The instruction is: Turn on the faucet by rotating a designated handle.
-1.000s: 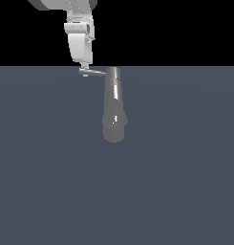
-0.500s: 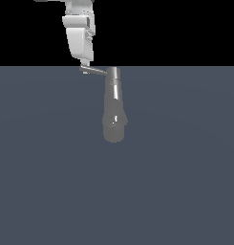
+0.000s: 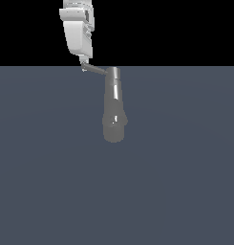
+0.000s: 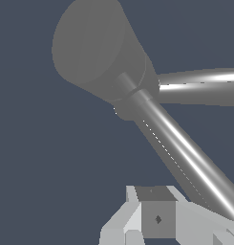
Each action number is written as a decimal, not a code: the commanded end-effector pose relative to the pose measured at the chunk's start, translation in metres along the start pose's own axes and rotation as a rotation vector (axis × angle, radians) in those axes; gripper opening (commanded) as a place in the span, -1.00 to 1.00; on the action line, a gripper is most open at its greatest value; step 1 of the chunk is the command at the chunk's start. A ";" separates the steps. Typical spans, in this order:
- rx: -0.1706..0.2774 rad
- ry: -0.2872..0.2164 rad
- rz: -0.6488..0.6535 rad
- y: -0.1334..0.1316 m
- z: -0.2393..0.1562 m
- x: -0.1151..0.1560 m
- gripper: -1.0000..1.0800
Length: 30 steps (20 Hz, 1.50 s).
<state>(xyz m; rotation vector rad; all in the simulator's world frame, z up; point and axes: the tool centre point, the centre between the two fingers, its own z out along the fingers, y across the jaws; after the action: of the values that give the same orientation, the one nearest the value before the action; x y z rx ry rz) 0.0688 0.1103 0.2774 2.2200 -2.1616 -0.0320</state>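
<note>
I have the white gripper (image 3: 83, 63) at upper left, touching the thin grey metal handle (image 3: 95, 70) tip; jaw state unclear. Pushing step under way on the shiny tapered faucet (image 3: 114, 107); next, sweep sideways.

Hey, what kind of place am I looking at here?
Probably a bare simulated test scene, not a real room: a flat grey floor under black emptiness, with only a shiny faucet, its handle and a white robot hand.
</note>
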 end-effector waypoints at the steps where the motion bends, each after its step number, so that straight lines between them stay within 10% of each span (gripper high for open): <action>1: -0.004 0.001 0.001 0.006 -0.002 0.006 -1.00; 30: -0.012 0.000 -0.012 0.060 -0.020 0.076 -1.00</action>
<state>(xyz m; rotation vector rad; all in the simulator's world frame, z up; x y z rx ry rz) 0.0116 0.0537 0.3023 2.2487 -2.1255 -0.0459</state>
